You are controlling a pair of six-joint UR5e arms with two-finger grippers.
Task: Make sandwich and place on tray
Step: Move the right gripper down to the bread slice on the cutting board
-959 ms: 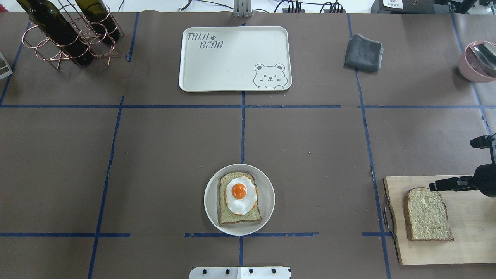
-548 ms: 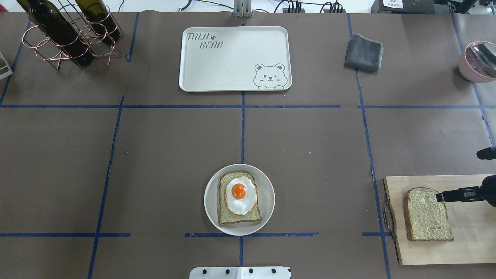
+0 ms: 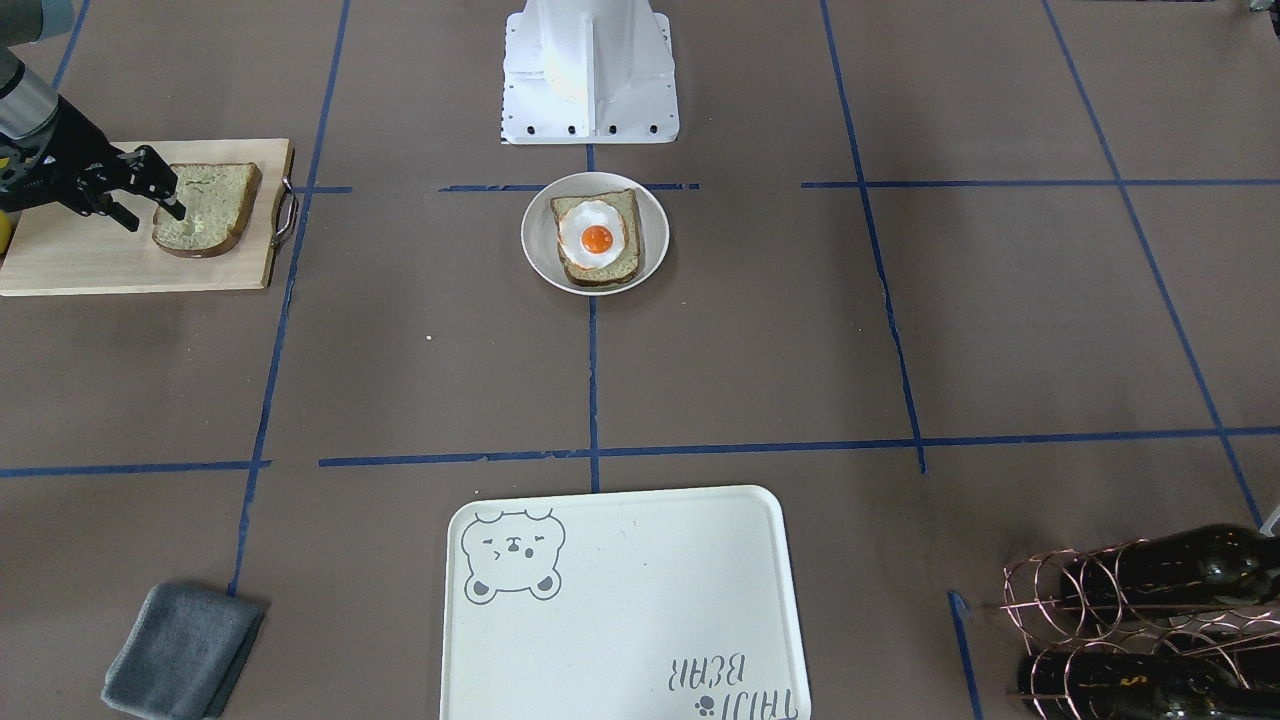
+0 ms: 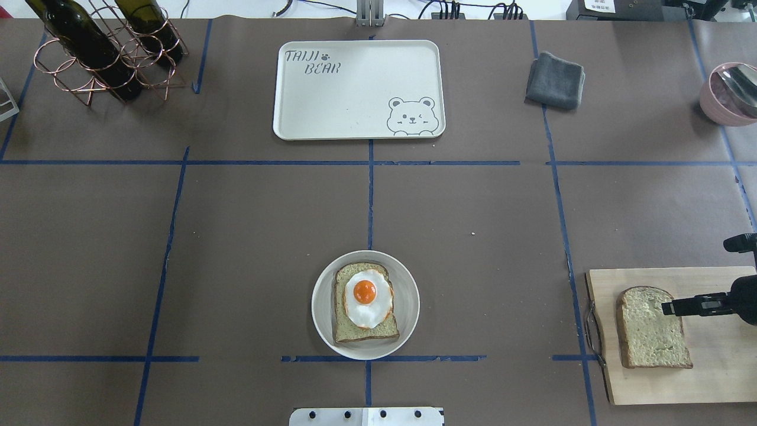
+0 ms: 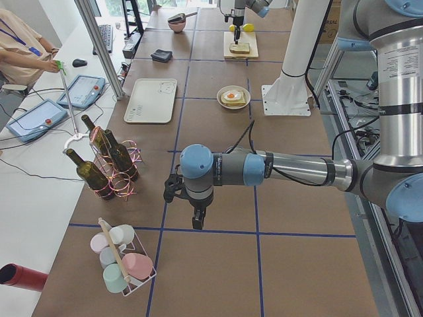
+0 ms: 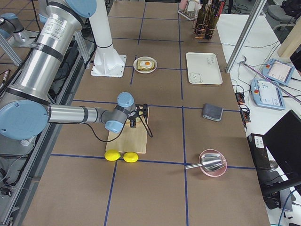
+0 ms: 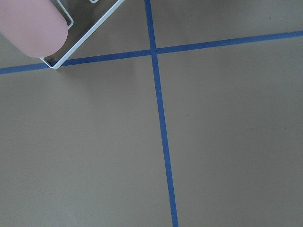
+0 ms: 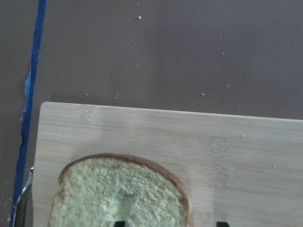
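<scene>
A brown-covered table point(image 4: 236, 236) gridded with blue tape point(image 4: 371, 195) stands beside a long white bench point(image 5: 26, 198) under even light.

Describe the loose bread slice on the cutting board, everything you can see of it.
The bread slice is one squarish piece with a domed end, a brown crust and pale greenish-tan porous crumb, with nothing on top. It lies flat on the wooden cutting board, near the board's metal handle, domed end pointing away from the robot. The right gripper is open astride one side edge, one fingertip over the crumb and one over bare board. Whether they touch it cannot be told.
</scene>
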